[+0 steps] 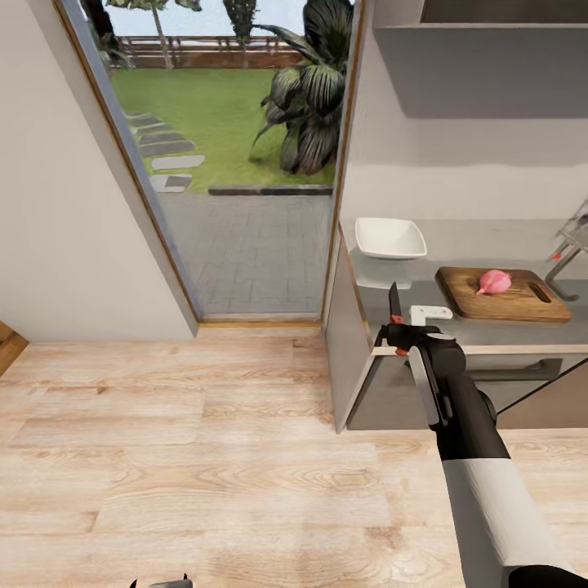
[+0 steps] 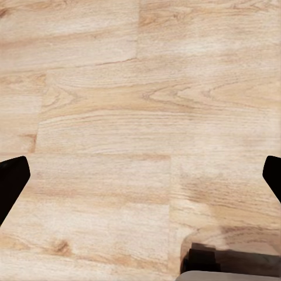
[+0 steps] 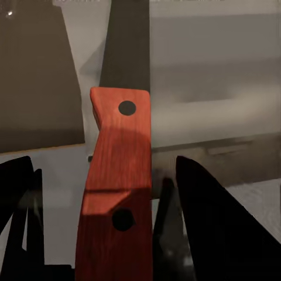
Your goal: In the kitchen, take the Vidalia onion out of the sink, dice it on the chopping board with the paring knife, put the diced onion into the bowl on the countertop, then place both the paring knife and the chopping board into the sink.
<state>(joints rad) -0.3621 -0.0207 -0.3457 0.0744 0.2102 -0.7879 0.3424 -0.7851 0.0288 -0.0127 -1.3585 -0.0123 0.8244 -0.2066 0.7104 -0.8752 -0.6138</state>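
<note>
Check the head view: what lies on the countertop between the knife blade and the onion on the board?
Nothing but bare grey countertop and the chopping board's near-left corner; the head view shows the paring knife left of the onion.

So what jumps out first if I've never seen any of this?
The right gripper holding a red-handled paring knife upright at the countertop's near corner. Beyond it, a pink onion sits on the chopping board, a white bowl behind. Left, a doorway opens onto a garden.
</note>
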